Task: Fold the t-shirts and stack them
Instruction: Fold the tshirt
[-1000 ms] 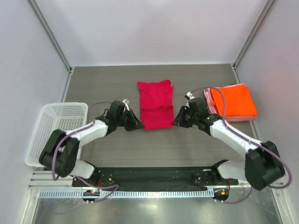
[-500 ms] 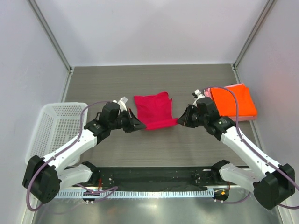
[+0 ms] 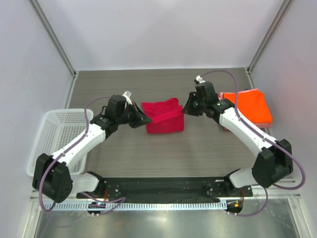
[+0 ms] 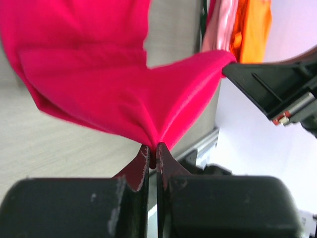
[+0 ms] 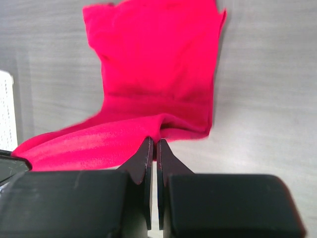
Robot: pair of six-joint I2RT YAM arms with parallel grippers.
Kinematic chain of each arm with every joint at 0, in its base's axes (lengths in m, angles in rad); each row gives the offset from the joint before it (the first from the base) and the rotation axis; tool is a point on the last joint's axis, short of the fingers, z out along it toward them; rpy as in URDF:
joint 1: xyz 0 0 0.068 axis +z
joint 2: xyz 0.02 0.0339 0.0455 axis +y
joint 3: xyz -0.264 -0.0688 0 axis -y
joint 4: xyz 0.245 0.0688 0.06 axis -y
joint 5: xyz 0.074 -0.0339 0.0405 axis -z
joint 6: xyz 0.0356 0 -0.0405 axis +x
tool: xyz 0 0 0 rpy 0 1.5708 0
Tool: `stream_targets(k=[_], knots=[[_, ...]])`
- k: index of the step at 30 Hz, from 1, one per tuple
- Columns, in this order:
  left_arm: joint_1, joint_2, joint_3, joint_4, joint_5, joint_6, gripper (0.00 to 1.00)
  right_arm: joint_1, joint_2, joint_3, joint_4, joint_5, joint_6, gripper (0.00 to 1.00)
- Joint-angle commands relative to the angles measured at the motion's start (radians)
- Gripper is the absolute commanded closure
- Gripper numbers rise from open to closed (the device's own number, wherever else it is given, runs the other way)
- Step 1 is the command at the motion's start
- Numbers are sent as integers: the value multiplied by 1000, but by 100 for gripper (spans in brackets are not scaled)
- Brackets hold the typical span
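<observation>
The crimson-magenta t-shirt (image 3: 163, 118) lies mid-table, its near half lifted and carried back over its far half. My left gripper (image 3: 144, 119) is shut on its left corner (image 4: 153, 141). My right gripper (image 3: 184, 110) is shut on its right corner (image 5: 154, 136). The cloth stretches between the two grippers. The rest of the shirt (image 5: 158, 64) lies flat on the table under it. The folded bright orange t-shirt (image 3: 247, 106) sits at the right on the pale pink t-shirt (image 3: 220, 105), of which only an edge shows; both also show in the left wrist view (image 4: 252, 29).
A white mesh basket (image 3: 57, 141) stands at the left edge of the grey table (image 3: 163, 153). Side walls close in left and right. The arm bases sit on a black rail (image 3: 158, 188) at the near edge.
Both grippers have lifted the near edge of the crimson-magenta shirt and carried it away toward the far edge, folding the shirt in half. The right arm has swung far back.
</observation>
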Motion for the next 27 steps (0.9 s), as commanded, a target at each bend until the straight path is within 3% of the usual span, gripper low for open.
stream_targets(k=[1,8,14,17,18,19,21,22,24,27], knots=[[55,71,92,-9,21,45,100,-30,79,121,24,58,-38,99],[152,296,276,3,38,86,100,-95,328,313,58,43,-29,99],[222,575,464,38,-18,94,100,-151,605,546,78,-22,-2,99],[248,751,533,97,29,62,99,-165,747,679,83,-17,29,98],[251,793,597,101,46,60,79,-170,783,712,81,-15,34,90],[258,854,622,101,55,62,62,-171,822,750,84,-14,37,52],[259,864,637,109,38,71,33,-170,825,741,96,-19,37,29],[258,849,622,111,18,83,22,-168,813,720,131,-26,31,22],[256,771,561,115,-32,134,9,-170,749,611,175,-41,-1,21],[256,686,504,129,-65,181,7,-178,666,463,253,-58,-23,23]])
